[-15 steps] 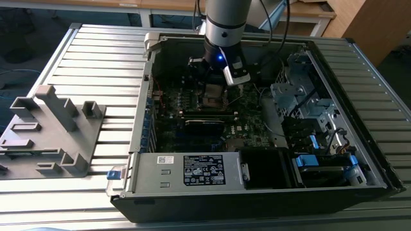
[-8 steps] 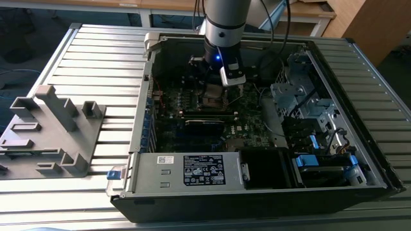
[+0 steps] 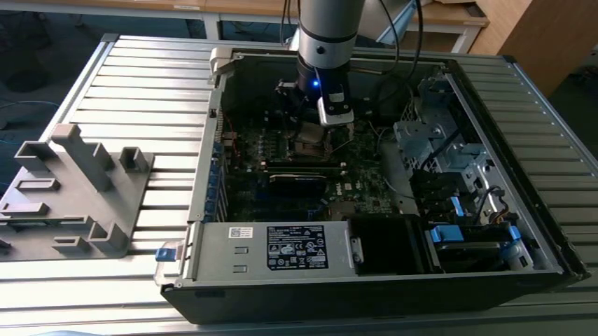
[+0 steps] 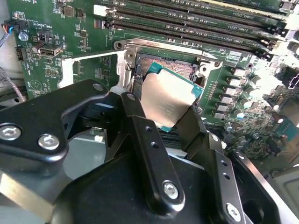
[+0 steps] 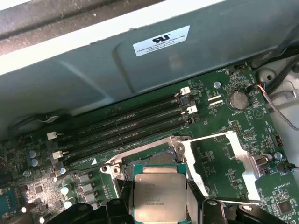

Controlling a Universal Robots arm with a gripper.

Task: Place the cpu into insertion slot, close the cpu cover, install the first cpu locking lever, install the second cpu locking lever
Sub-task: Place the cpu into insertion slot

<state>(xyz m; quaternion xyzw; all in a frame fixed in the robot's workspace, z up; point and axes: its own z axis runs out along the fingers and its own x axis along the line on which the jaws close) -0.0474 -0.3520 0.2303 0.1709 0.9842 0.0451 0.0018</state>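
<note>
Gripping the cpu (image 4: 170, 95), the claw (image 4: 159, 109) hovers seemingly above the insertion slot (image 4: 180, 70).

Case (image 3: 201, 175) open on top; arm (image 3: 327, 28) reaches in between its walls. Insertion slot (image 4: 172, 66) uncovered: cpu cover (image 5: 233, 158) swung open to one side, off the opening. Pincer (image 4: 161, 107), clamped on the cpu (image 4: 170, 93), hangs just above it. Memory slots (image 5: 121, 126) run close along one side of the slot. Drive cage (image 3: 439, 140) crowds the exterior view's right; power supply (image 3: 280, 248) fills the end nearest that camera.
</note>
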